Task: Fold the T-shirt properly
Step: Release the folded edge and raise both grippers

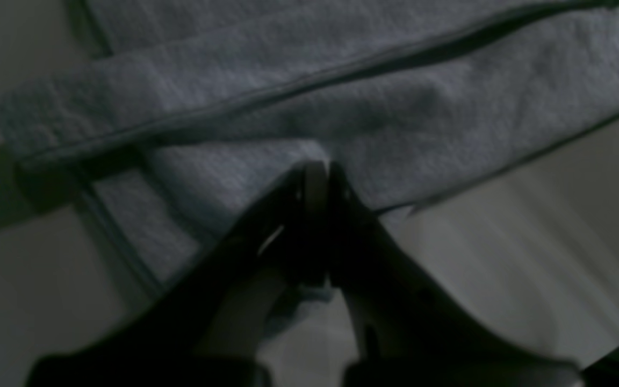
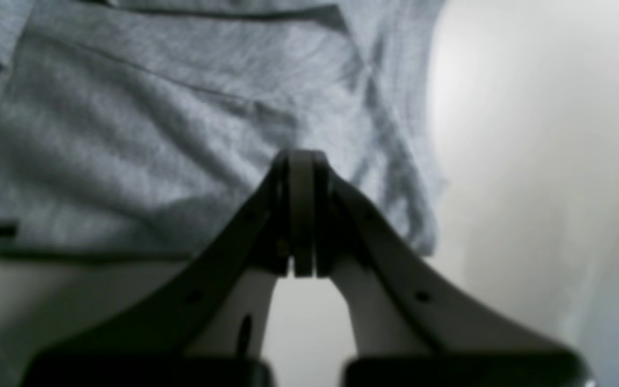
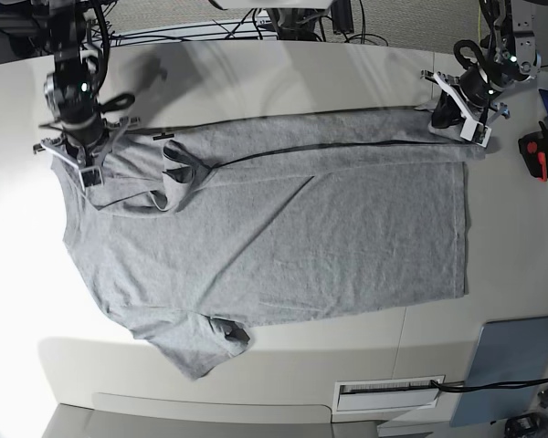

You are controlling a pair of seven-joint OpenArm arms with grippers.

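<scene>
Both hands are clamped tight on the T-shirt. Over by the shoulder end, the right hand pinches grey cloth, its fingers pressed together with fabric bunched above them. At the hem end, the left hand has hold of the far corner, fingers closed on a doubled edge. Between them the shirt lies spread on the pale surface, plain side up, far edge folded over toward the middle, near sleeve crumpled.
</scene>
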